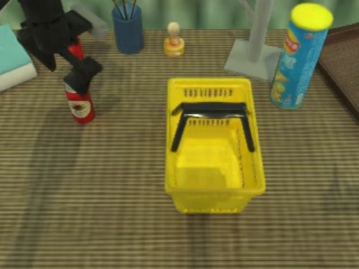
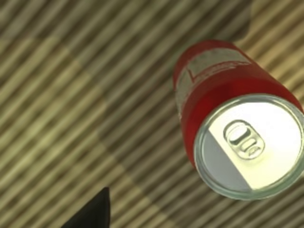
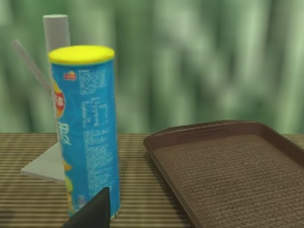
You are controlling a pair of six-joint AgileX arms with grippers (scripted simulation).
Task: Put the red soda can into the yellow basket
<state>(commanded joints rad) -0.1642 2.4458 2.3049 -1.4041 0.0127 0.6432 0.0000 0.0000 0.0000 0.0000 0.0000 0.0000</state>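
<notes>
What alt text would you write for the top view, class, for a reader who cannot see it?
The left gripper hangs directly over the small red soda can standing at the table's left, beside the empty bright yellow slotted plastic basket at the centre. A tall blue chips tube stands far right.

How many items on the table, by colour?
Red: 1, red soda can
Yellow: 2, yellow basket, stamp
Blue: 2, chips tube, pen cup
Grey: 1, stand
Brown: 1, tray
Teal: 1, book
Total: 8
</notes>
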